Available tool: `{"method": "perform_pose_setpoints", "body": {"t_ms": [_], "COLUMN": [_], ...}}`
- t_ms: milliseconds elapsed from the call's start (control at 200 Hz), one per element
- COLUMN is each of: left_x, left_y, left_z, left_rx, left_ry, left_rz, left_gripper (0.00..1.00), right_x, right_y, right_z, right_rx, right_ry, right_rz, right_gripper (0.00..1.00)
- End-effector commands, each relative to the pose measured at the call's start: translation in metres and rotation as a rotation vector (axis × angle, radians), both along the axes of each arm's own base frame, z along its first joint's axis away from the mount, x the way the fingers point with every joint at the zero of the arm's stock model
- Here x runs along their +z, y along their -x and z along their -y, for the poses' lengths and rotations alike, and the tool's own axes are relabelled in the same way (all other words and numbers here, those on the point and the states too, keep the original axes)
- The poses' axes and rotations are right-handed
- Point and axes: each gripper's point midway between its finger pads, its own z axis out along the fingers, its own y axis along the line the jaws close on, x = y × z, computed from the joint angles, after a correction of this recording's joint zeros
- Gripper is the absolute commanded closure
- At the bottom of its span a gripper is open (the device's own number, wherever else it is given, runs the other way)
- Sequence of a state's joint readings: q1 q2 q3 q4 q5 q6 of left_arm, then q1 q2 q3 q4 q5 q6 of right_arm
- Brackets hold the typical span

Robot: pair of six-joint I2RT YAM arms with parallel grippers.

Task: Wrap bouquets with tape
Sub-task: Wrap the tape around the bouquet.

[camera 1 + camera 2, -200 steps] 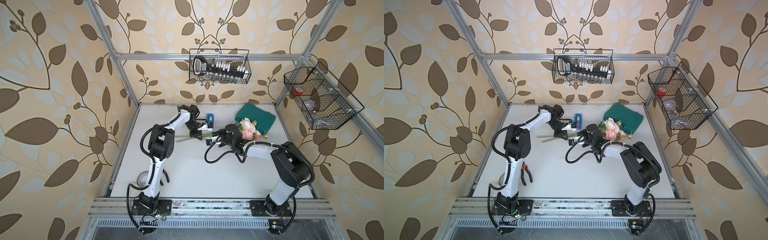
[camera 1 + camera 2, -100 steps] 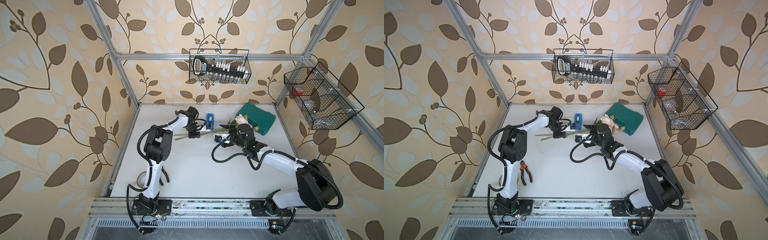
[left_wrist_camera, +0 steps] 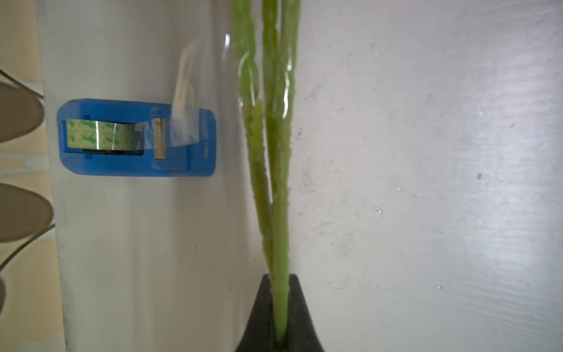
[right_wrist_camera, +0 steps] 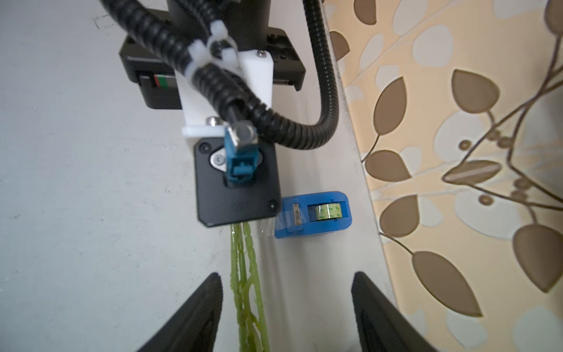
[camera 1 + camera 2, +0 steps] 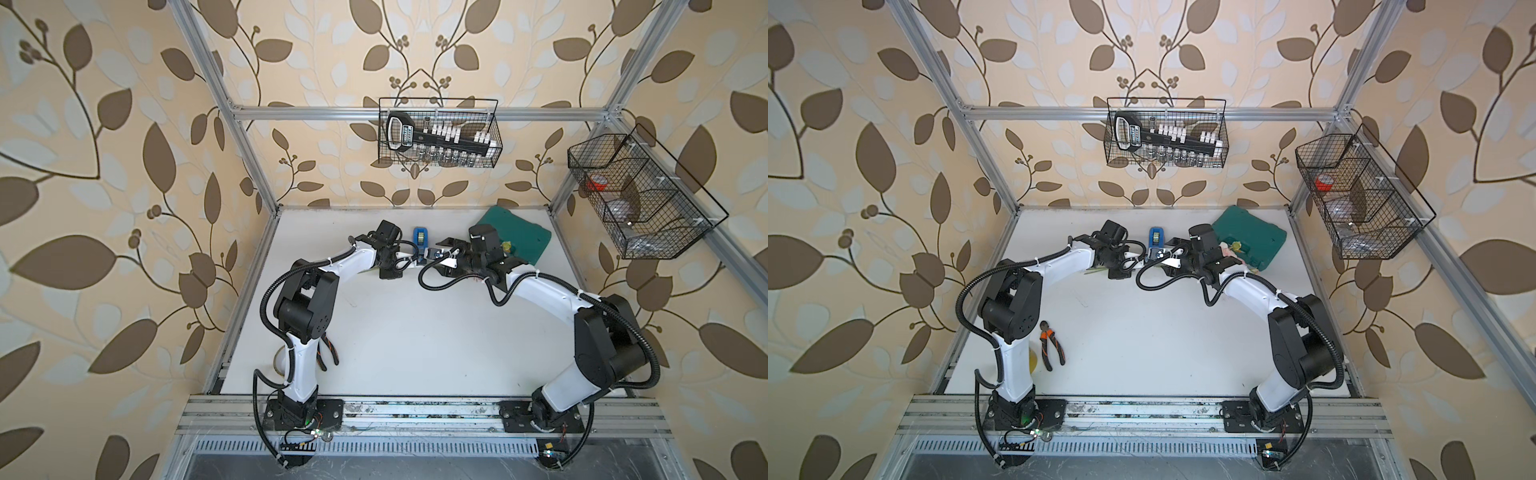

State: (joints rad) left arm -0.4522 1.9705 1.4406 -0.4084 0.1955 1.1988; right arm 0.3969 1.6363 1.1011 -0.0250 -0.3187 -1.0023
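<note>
Right fingers (image 4: pixel 195 314) have sprung wide; left fingers (image 3: pixel 259 320) stay clamped on the bouquet stems (image 3: pixel 280 183).

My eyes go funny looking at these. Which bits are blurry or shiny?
Left wrist view: white glare streaks the table, and shiny glints sit on the stems. Right wrist view: the fingers of the right gripper are blurry, up close. Both top views: soft, even light.

Bouquet stems (image 3: pixel 275 152) beside blue tape dispenser (image 3: pixel 137 137)
</note>
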Motion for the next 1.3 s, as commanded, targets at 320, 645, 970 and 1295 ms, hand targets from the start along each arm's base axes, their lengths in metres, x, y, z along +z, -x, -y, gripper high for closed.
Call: {"method": "perform_pose_setpoints", "body": {"t_ms": [320,645,970,1295], "left_x": [0.058,0.078,0.095,0.107], "left_y": [-0.026,-0.031,-0.024,-0.018], "left_z": [0.005,0.012,0.017,0.017], "left_rx": [-0.051,-0.063,-0.076,-0.064], "left_ry": [0.039,0.035,0.054,0.069], "left_rz": [0.424,0.638,0.764,0.802], "left_gripper": [1.0,1.0,1.0,1.0], "right_x": [-0.037,-0.054,-0.056,-0.049], "right_y": [-0.014,-0.013,-0.012,-0.016], "right_z": [-0.005,-0.011,-0.007,-0.008], "right_rx": [-0.029,-0.018,-0.043,-0.053], "right_ry": [0.012,0.038,0.049,0.043], "right_rz": [-0.257,-0.41,-0.427,-0.409], "right_gripper": [0.38,0.4,0.49,0.74]}}
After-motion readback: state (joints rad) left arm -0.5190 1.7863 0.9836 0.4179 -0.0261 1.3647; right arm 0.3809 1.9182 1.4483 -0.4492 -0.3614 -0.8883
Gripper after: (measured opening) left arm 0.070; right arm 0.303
